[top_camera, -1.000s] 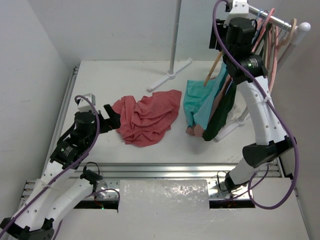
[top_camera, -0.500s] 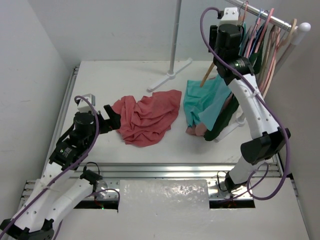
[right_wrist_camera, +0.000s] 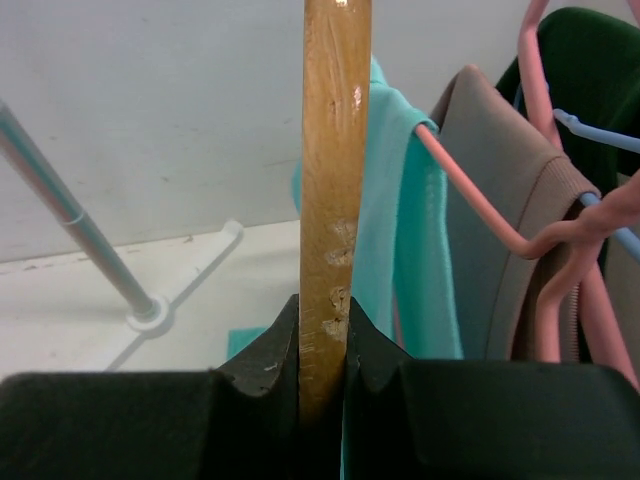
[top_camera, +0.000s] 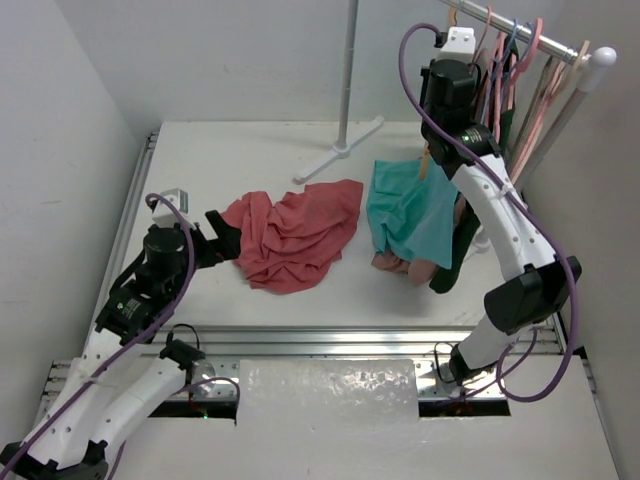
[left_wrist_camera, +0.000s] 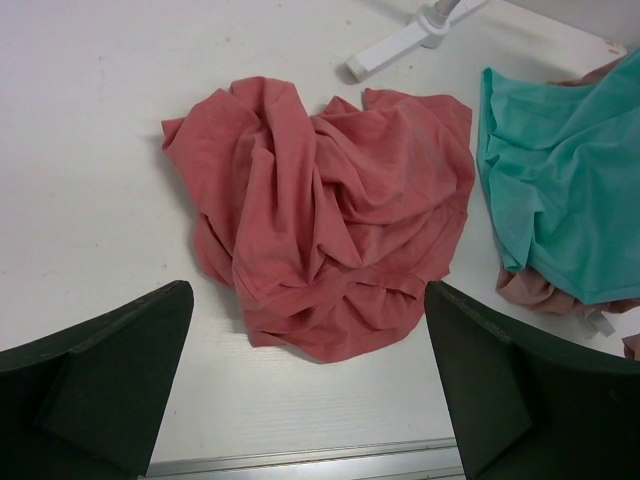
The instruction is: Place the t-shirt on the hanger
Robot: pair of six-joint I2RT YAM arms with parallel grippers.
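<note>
Right wrist view: hanger seized, shirt not yet dressed.

We record the right gripper (right_wrist_camera: 322, 345) clamped on the wooden arm of the hanger (right_wrist_camera: 337, 150), up by the rail (top_camera: 555, 40), with a teal shirt (right_wrist_camera: 400, 250) just beside it. Fetching the hanger is, we judge, the only step begun. The t-shirt (left_wrist_camera: 330, 230) is coral-red, soft and plain. It lies crumpled in a creased heap on the bench (left_wrist_camera: 90, 150), just ahead of the left gripper (left_wrist_camera: 310, 340) and well apart from the right one. The left jaws stand wide apart, touching nothing. Left to do: bring the hanger to the shirt, find the neck opening (hidden in the heap) and seat both shoulders.
</note>
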